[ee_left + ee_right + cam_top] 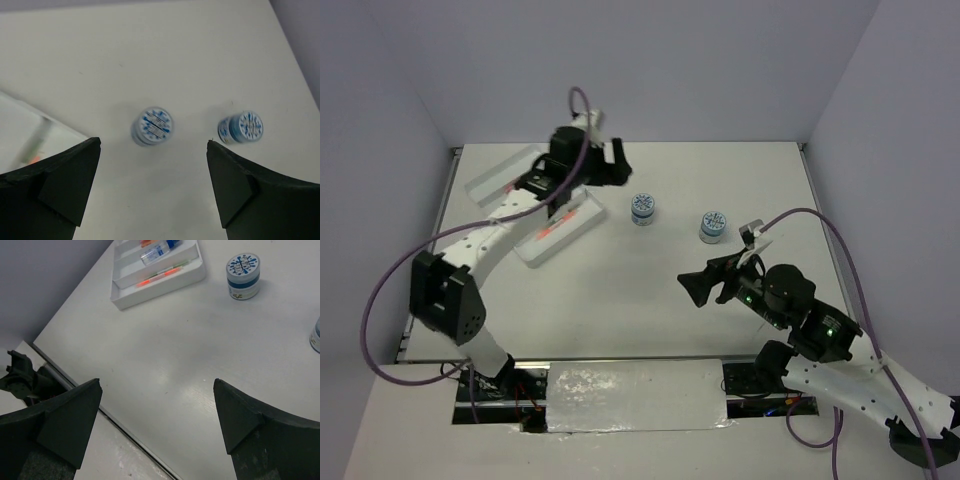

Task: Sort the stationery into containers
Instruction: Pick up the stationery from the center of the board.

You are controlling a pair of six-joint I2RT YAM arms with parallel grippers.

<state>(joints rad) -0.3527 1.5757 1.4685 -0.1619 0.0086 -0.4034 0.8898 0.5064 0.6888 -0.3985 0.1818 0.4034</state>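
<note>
Two round blue-white patterned pots stand on the table, the left pot [642, 208] and the right pot [713, 225]; both show in the left wrist view, left [152, 126] and right [241, 127]. The white divided tray [500, 178] lies at the far left, partly hidden under my left arm. In the right wrist view the tray [150, 292] holds a blue-capped clear bottle [157, 250] and a thin orange pen [159, 276]. My left gripper [603, 168] is open and empty above the table, just right of the tray. My right gripper [698, 278] is open and empty, near of the pots.
The left pot [243, 275] and an edge of the right pot [316, 335] show in the right wrist view. The table's near edge with a metal strip [125, 432] runs below my right gripper. Walls close the table at back and sides.
</note>
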